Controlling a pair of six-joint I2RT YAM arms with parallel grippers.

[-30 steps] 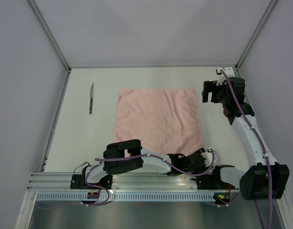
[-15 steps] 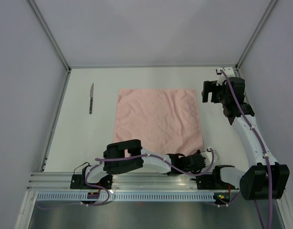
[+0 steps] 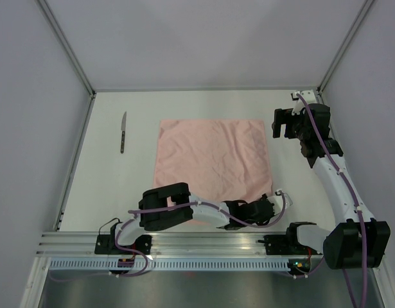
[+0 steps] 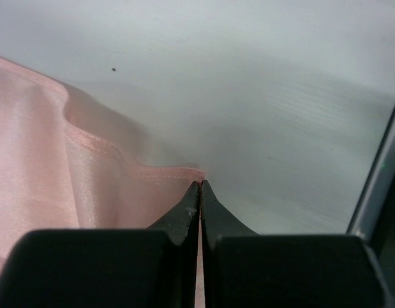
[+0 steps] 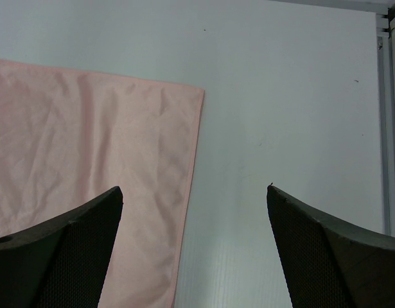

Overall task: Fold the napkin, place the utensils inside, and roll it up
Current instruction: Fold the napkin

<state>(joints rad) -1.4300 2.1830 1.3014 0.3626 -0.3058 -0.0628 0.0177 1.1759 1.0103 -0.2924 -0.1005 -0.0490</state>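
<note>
Two pincers work over one white worktop, and only the left one has hold of anything. The left pincer is closed tight. Its two black fingers are pressed together with a thin strip of pink cloth showing between them, so it grips the napkin at its near right corner. In the left wrist view the hem runs from the left straight into the fingertips. The cloth just behind the pinched corner rises in a soft ripple, and the rest lies to the left of the fingers. From above, the napkin is a single salmon-pink sheet, lightly creased, spread flat in the middle of the worktop. The left arm reaches along its near edge from the left to that corner.

The right pincer stands wide open and holds nothing, over the far right of the worktop. It hovers just beside the napkin's far right corner. In the right wrist view that corner lies ahead of the spread fingers and between them; the cloth passes under the left finger and bare worktop lies under the right.

A knife lies on the worktop well to the left of the napkin, blade pointing to the far side, apart from both pincers.
</note>
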